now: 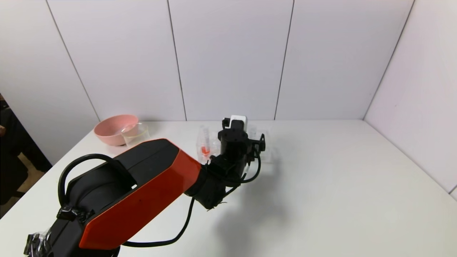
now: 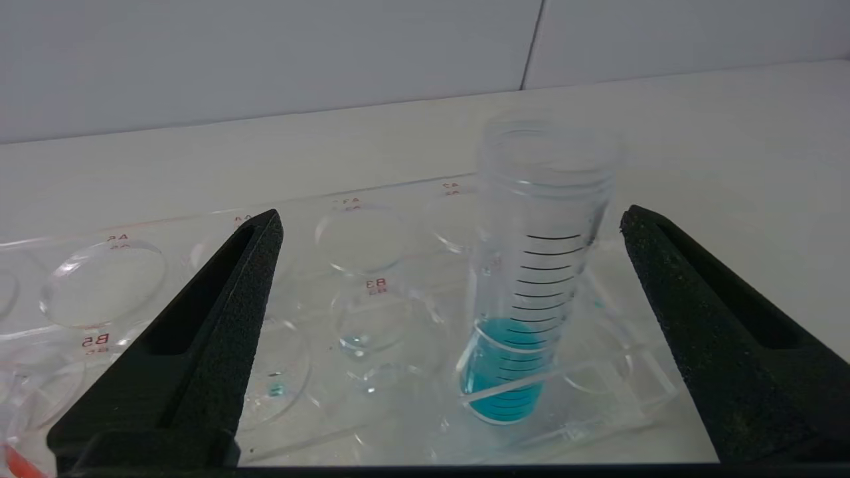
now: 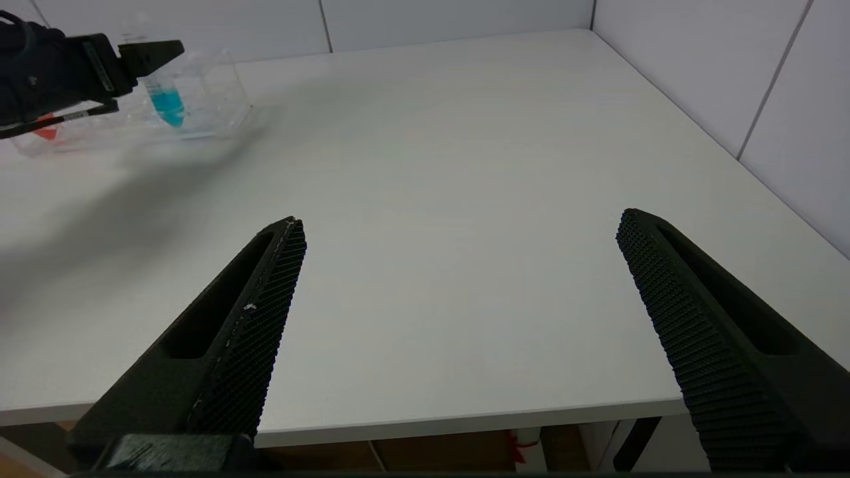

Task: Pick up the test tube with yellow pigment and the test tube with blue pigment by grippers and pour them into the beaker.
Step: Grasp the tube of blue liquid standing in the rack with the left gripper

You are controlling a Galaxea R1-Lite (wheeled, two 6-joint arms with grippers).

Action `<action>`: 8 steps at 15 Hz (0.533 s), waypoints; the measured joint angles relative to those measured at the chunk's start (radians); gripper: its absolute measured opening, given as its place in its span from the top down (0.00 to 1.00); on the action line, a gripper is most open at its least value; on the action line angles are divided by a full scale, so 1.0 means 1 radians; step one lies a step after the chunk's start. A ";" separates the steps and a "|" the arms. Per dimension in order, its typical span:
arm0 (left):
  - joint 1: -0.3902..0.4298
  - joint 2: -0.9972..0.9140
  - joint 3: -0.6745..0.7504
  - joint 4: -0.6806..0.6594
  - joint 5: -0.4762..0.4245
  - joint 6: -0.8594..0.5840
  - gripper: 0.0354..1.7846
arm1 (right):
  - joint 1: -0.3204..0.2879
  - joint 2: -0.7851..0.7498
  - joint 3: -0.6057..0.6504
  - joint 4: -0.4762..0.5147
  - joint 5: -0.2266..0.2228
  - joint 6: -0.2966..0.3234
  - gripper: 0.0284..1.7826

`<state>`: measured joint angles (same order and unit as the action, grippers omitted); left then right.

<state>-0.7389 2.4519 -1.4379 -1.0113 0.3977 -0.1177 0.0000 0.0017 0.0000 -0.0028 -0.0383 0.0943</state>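
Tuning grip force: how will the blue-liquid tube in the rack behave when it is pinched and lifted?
The test tube with blue pigment looks smooth and clear, so probably slippery between the left pincer fingers. It holds little liquid, so likely light. Round-bottomed and open-topped, it would probably roll and spill outside the rack.

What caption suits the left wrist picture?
Open left gripper straddling the blue-pigment test tube standing in its clear rack.

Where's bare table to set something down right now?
Widest free patch: the table between the tube rack and the right wall, in front of the open right gripper. It is crowded at the back left: pink bowl, beaker, rack, left gripper.
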 joint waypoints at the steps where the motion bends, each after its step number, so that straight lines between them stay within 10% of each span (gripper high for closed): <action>1: 0.000 0.006 -0.007 0.004 0.000 0.000 0.00 | 0.000 0.000 0.000 0.000 0.000 0.000 0.04; 8: 0.011 0.025 -0.063 0.045 0.022 0.000 0.00 | 0.000 0.000 0.000 0.000 0.000 0.000 0.04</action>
<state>-0.7279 2.4770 -1.5009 -0.9664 0.4194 -0.1172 0.0000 0.0017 0.0000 -0.0028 -0.0383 0.0943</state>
